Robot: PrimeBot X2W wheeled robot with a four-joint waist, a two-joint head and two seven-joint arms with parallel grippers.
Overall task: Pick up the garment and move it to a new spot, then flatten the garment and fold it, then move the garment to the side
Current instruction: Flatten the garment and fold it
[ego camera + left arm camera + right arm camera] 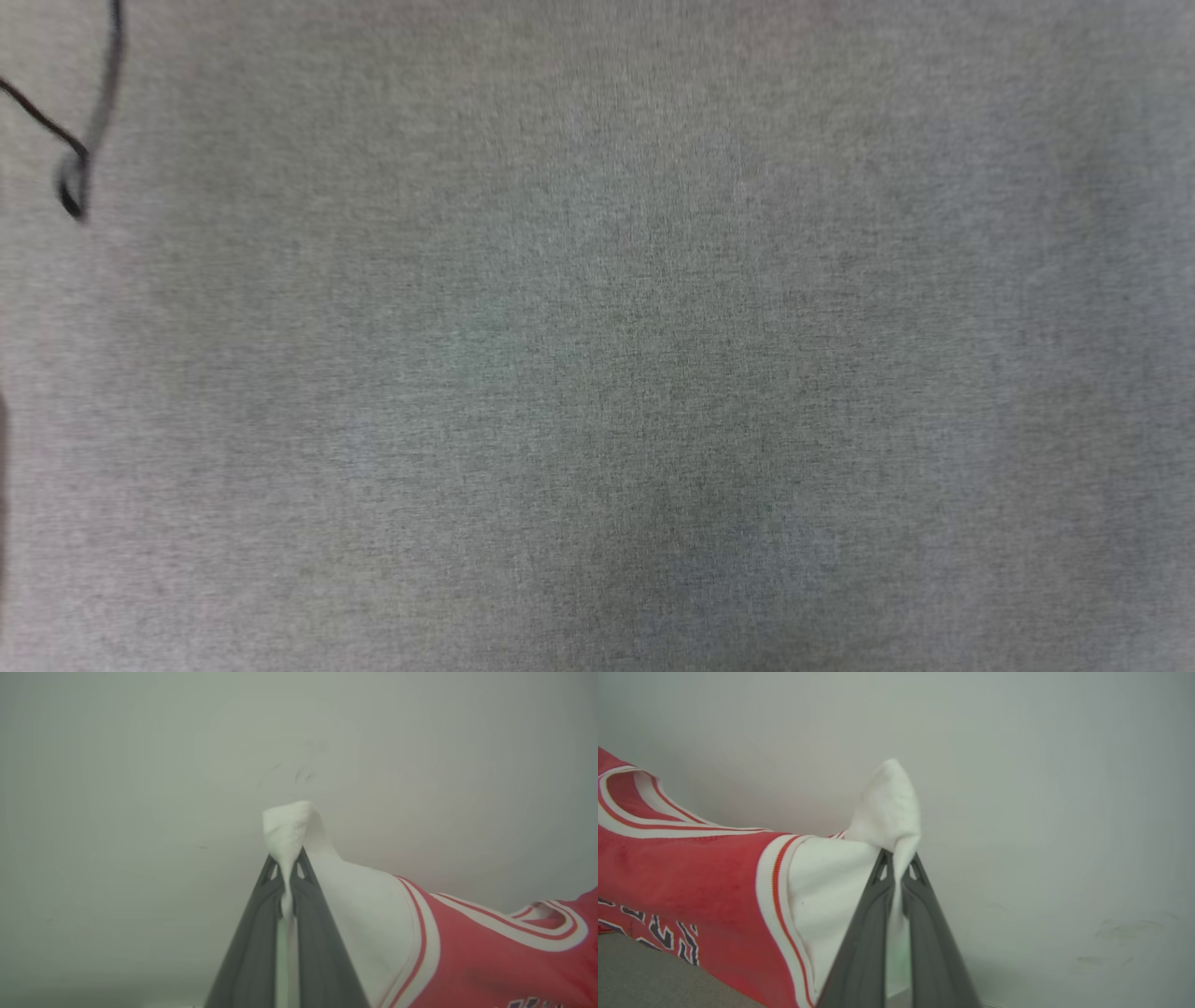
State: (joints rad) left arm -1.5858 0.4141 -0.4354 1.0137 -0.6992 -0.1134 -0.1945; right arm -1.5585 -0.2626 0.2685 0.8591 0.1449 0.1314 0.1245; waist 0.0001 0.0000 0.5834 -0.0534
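Note:
The garment [490, 966] is a red jersey with white sleeves and red-and-white striped trim, held up in the air between both arms. In the left wrist view my left gripper [286, 868] is shut on the bunched end of one white sleeve [287, 830], the red body trailing off to the lower right. My right gripper [899, 868] in the right wrist view is shut on the other white sleeve [889, 802], with the garment [691, 877] stretching left and part of its black lettering [668, 938] showing.
The head view looks down on a grey fabric surface [597, 373], with a thin black cable [75, 159] looping at its upper left. A pale wall [1064, 788] stands behind the garment in both wrist views. A strip of grey fabric surface [654, 980] lies below the jersey.

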